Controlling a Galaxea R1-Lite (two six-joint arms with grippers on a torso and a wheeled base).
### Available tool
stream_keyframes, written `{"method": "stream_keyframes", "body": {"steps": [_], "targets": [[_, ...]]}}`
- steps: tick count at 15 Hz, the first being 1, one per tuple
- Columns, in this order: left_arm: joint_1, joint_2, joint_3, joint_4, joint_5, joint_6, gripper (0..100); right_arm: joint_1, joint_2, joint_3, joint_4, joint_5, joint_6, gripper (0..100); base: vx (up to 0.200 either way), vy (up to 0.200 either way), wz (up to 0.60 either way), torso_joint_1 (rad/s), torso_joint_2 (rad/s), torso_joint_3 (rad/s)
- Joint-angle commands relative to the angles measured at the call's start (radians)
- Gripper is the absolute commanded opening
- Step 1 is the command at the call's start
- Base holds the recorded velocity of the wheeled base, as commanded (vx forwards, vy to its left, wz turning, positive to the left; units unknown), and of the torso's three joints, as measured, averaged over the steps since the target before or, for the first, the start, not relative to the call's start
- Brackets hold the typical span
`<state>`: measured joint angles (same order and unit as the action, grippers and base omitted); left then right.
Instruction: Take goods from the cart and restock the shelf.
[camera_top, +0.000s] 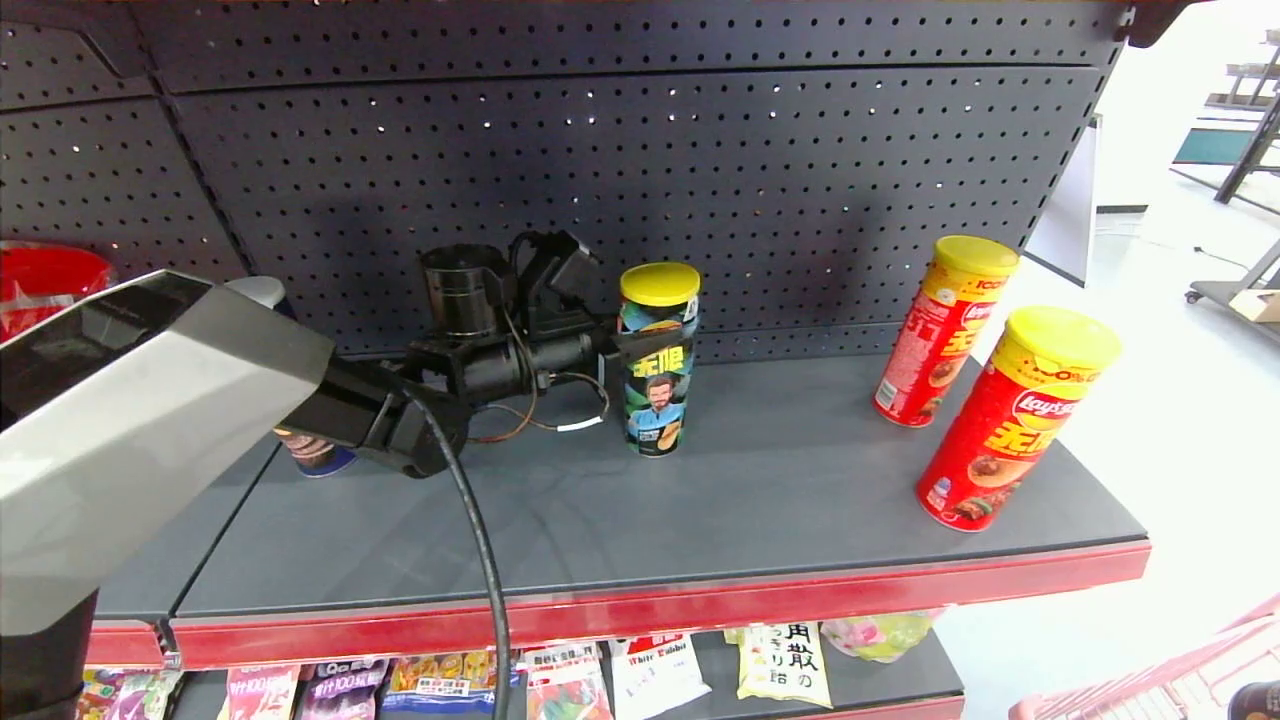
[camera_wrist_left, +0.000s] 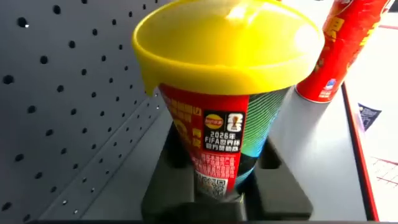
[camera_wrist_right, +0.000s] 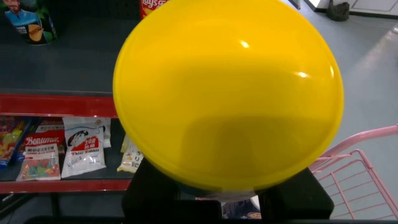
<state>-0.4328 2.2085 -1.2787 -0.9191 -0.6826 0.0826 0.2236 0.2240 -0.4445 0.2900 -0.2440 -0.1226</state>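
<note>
On shelf (camera_top: 780, 500): centre can (camera_top: 657, 360); rear can (camera_top: 945, 330), front can (camera_top: 1010, 425) rightward (apart).

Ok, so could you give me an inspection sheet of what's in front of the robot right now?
Surface: grey shelf with a red front edge, backed by a pegboard.
Job's things: green can upright mid-shelf; rear red can and front red can standing at the right end; yellow-lidded can above the pink cart.
Clutter: half-hidden can behind the left arm; red object far left, unclear.
Grippers: left gripper closed on the green can; right gripper holds the yellow-lidded can.
Cables: black cable hanging off the left arm; thin wires by its wrist.
Surroundings: snack packets on the lower shelf.
</note>
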Motion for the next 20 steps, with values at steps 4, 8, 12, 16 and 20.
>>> {"method": "stream_keyframes", "body": {"steps": [4,8,12,16,20], "targets": [[0.005,-0.144,0.165,0.000,0.000,-0.037,0,0.000,-0.006,-0.002,0.000,-0.009,0.000,0,0.000,0.000,0.00,0.000,0.00,0.000],[0.049,-0.331,0.345,-0.004,0.000,-0.063,0,0.002,-0.006,0.000,0.000,-0.008,0.000,0,0.000,0.000,0.00,0.000,0.00,0.000],[0.048,-0.469,0.550,-0.007,0.000,-0.061,0,0.003,-0.003,0.000,-0.002,-0.003,0.000,0,0.000,0.000,0.00,0.000,0.00,0.000],[0.046,-0.460,0.624,-0.070,0.005,-0.040,0,0.003,0.001,0.003,-0.002,0.002,0.000,0,0.000,0.000,0.00,0.000,0.00,0.000],[0.039,-0.395,0.644,-0.152,0.018,-0.038,0,0.003,0.001,0.003,-0.002,0.000,0.001,0,0.000,0.000,0.00,0.000,0.00,0.000]]}}
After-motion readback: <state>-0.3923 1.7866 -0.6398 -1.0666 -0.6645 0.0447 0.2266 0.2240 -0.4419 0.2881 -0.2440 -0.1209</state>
